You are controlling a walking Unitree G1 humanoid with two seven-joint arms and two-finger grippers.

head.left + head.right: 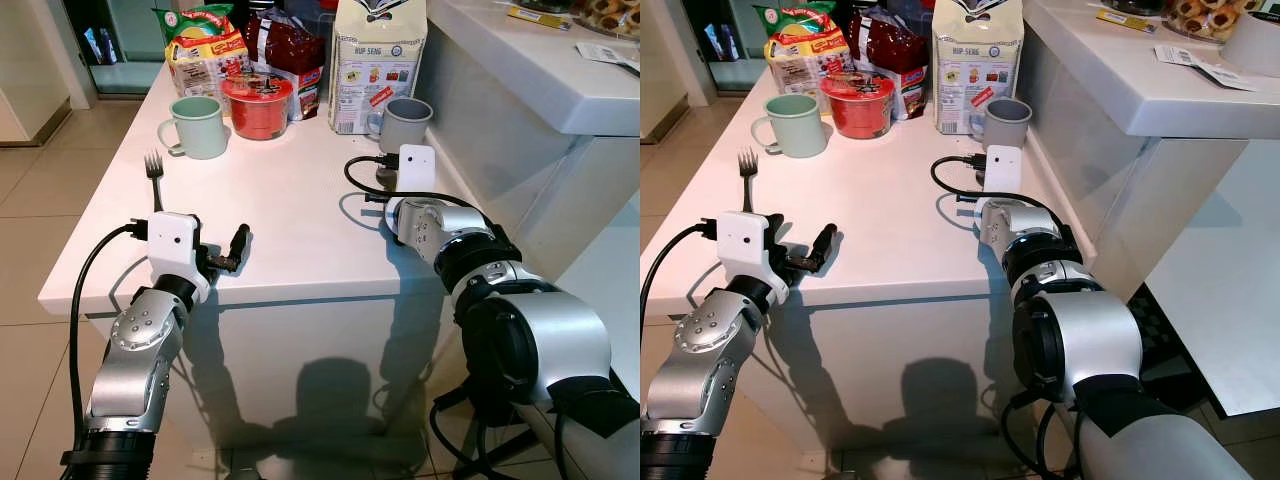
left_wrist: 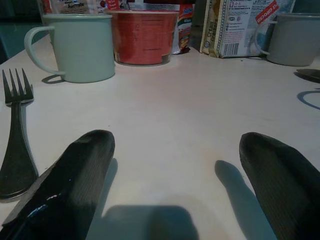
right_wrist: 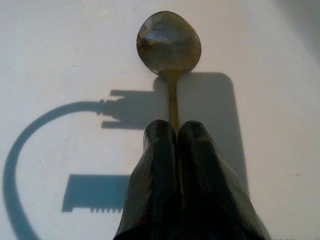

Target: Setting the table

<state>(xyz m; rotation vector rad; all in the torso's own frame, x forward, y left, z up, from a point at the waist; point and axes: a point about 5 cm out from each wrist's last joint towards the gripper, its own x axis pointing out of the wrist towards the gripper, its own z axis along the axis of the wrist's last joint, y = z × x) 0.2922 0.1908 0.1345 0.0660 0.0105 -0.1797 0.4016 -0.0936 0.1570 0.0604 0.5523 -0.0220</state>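
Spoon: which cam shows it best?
Right wrist view. The spoon has its bowl in full view above the white table, with its handle pinched in the shut right gripper. In the eye views the wrist camera and arm block it; the left wrist view catches only part of its bowl at the right edge.

left gripper (image 1: 243, 247) spread open at the white worktop's (image 1: 290, 225) near edge, beside a dark fork (image 1: 155, 177); green mug (image 1: 197, 126) and grey mug (image 1: 404, 123) stand behind

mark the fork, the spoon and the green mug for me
fork (image 1: 154, 172), left eye view, on the neck just below the tines.
spoon (image 3: 168, 42), right wrist view, on the middle of the bowl.
green mug (image 1: 201, 127), left eye view, on the outer wall of the cup.
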